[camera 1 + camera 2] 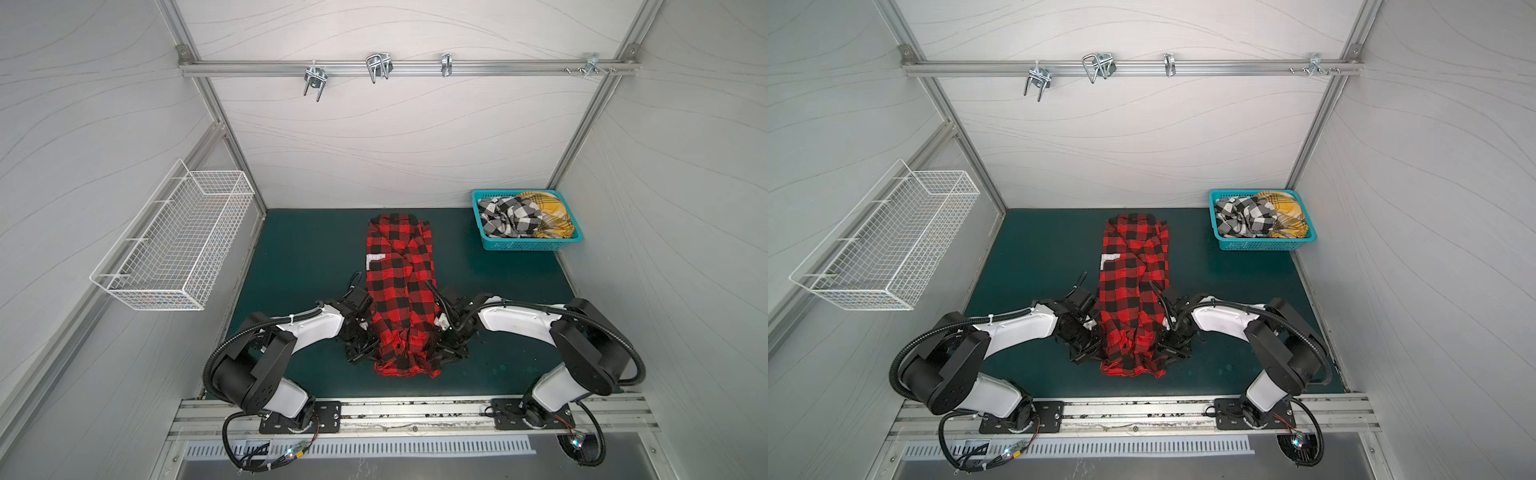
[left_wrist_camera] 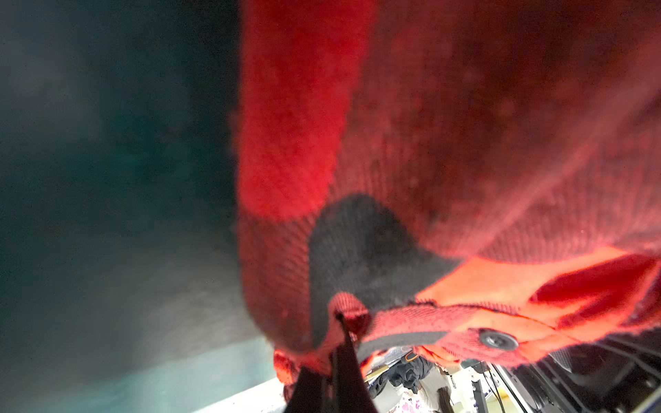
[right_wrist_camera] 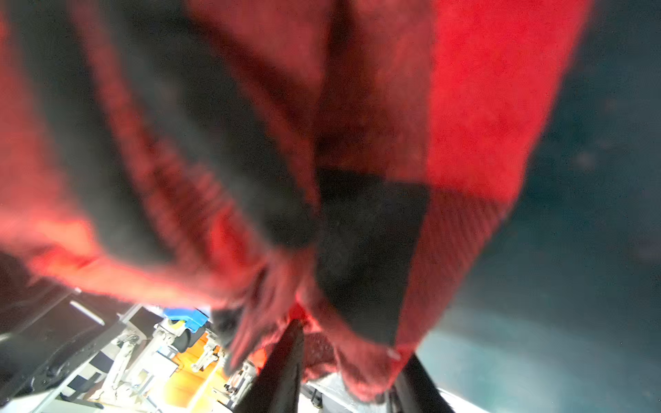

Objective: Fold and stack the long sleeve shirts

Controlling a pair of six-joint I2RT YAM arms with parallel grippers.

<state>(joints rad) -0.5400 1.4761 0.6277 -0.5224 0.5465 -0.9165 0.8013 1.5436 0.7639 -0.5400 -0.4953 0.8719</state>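
Left gripper (image 2: 339,319) pinched shut, right gripper (image 3: 353,341) part-closed on bunched cloth. On the table (image 1: 299,257) you have the red shirt (image 1: 400,286) lying centred, long axis near edge to far edge. Both grippers hold its near hem (image 1: 405,371), equally close.

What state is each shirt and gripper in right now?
red-and-black shirt, folded into a long narrow strip on the mat, near end bunched between the grippers.
black-and-white shirt, crumpled in the teal basket.
yellow plaid shirt, crumpled in the same basket.
left gripper, shut on the red-and-black shirt's near hem.
right gripper, fingers apart, cloth bunched between; grip unclear.
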